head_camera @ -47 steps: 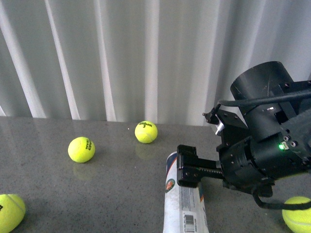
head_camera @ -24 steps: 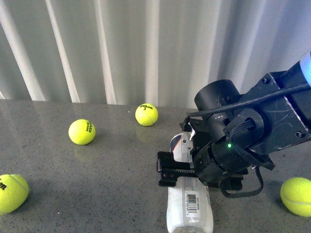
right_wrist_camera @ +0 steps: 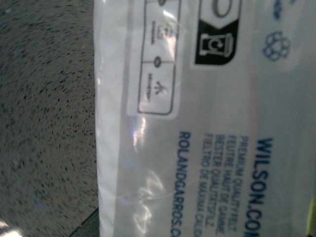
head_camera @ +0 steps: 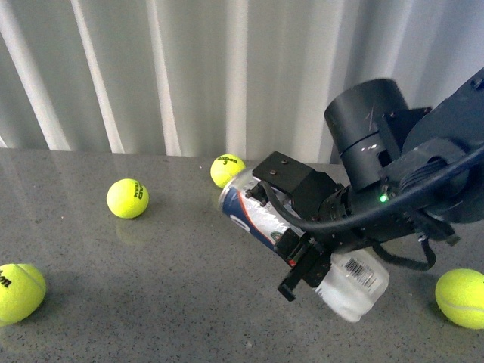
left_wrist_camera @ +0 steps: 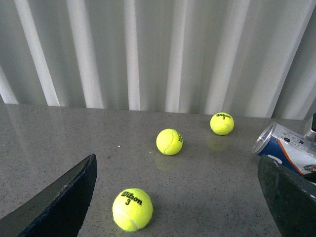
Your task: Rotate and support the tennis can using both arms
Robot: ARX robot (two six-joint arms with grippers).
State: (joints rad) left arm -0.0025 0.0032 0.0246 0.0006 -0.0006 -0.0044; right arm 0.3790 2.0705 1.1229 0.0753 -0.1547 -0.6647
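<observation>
The tennis can (head_camera: 253, 212) has a blue-white-orange label and a silver rim. It is tilted, rim end raised toward the back left and clear end (head_camera: 352, 291) low at the front right. My right gripper (head_camera: 296, 231) is shut on the can's middle, one finger above and one below. In the right wrist view the can's white printed label (right_wrist_camera: 212, 123) fills most of the picture. My left gripper (left_wrist_camera: 175, 207) is open and empty, its fingers (left_wrist_camera: 59, 202) wide apart low over the table. The can's rim end (left_wrist_camera: 281, 145) shows at that view's right edge.
Yellow tennis balls lie on the grey table (head_camera: 151, 287): one at the left (head_camera: 127, 198), one behind the can (head_camera: 225, 168), one at the front left (head_camera: 19, 291), one at the front right (head_camera: 460, 297). A white pleated curtain (head_camera: 189, 76) closes the back.
The can lay flat pointing toward me. My right gripper closed on its middle, then lifted and turned it so the rim end is raised toward the back left.
</observation>
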